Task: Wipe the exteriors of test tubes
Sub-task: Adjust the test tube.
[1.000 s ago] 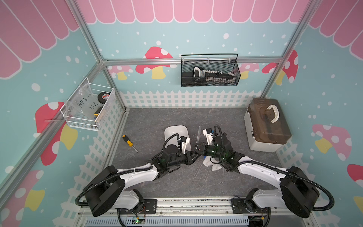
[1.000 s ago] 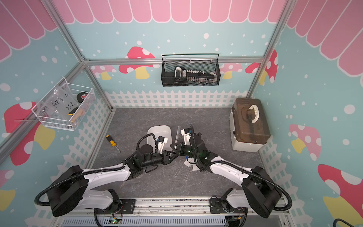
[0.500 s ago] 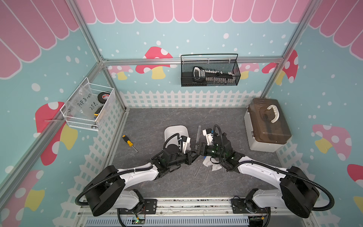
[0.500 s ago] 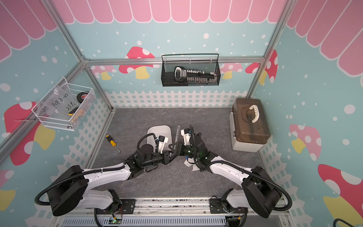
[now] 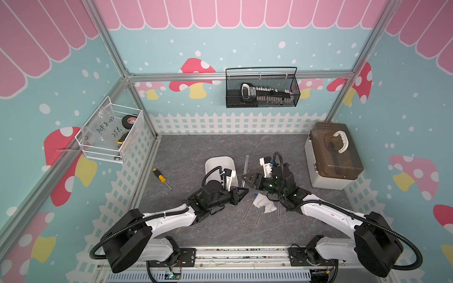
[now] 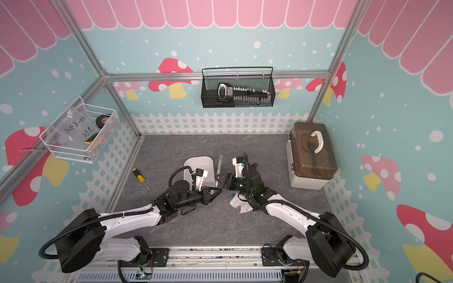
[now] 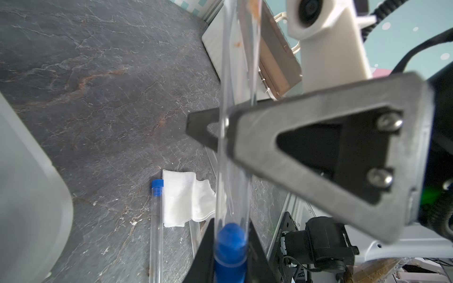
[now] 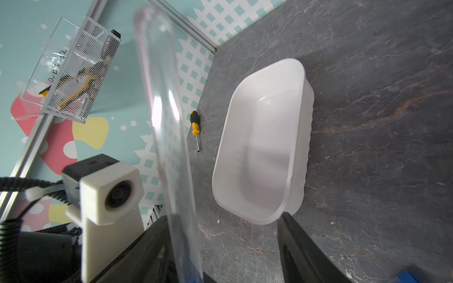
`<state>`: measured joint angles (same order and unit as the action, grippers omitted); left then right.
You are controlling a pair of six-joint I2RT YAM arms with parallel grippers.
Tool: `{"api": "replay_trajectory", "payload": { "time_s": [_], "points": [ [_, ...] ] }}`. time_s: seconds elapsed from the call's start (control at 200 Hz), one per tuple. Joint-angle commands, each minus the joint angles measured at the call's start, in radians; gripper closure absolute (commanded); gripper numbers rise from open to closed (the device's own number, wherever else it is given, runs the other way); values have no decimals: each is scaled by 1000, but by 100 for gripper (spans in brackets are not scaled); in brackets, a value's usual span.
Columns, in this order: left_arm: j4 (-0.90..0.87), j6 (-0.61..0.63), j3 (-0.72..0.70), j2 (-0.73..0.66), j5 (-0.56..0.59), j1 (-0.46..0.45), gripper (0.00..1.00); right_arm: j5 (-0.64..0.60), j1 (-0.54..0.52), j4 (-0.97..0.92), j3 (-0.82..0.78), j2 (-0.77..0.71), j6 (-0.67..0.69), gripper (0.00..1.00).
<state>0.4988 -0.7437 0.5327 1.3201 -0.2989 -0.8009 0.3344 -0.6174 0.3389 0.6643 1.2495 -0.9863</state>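
Observation:
A clear test tube (image 5: 245,166) (image 6: 219,166) stands nearly upright between my two grippers. My left gripper (image 7: 230,227) (image 5: 245,190) is shut on its blue-capped end (image 7: 230,242). My right gripper (image 8: 228,250) (image 5: 247,178) is open around the tube (image 8: 166,122) higher up, with the glass close to one finger (image 8: 152,245) and a wide gap to the other. Three more test tubes (image 5: 247,210) lie on the mat by a crumpled white cloth (image 5: 263,203) (image 7: 188,198); one of them (image 7: 157,220) shows its blue cap.
An empty white tray (image 5: 218,164) (image 8: 297,122) sits just behind the left gripper. A yellow-and-black screwdriver (image 5: 161,178) lies to the left. A brown-lidded box (image 5: 331,156) stands at the right wall. Wire baskets hang on the back wall (image 5: 262,90) and the left wall (image 5: 110,132).
My right gripper's jaws have spread apart off the tube. My left gripper's jaws have closed on the capped end. Both arms have stayed almost where they were.

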Motion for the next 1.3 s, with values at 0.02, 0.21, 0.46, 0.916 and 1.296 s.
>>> {"api": "replay_trajectory", "payload": {
  "time_s": [0.02,0.21,0.46,0.916,1.296],
  "points": [
    [-8,4,-14,-9,6,-7,89,37,49,5,42,-30,-8,33],
    [-30,15,-10,-12,-2,-20,89,96,111,6,97,0,1,34],
    [-82,43,13,-15,9,-53,89,156,119,5,200,109,17,44],
    [-105,60,11,-40,29,-58,85,156,119,-29,183,104,37,86],
    [-82,58,32,-8,35,-58,63,219,119,-29,176,100,51,90]
  ]
}}
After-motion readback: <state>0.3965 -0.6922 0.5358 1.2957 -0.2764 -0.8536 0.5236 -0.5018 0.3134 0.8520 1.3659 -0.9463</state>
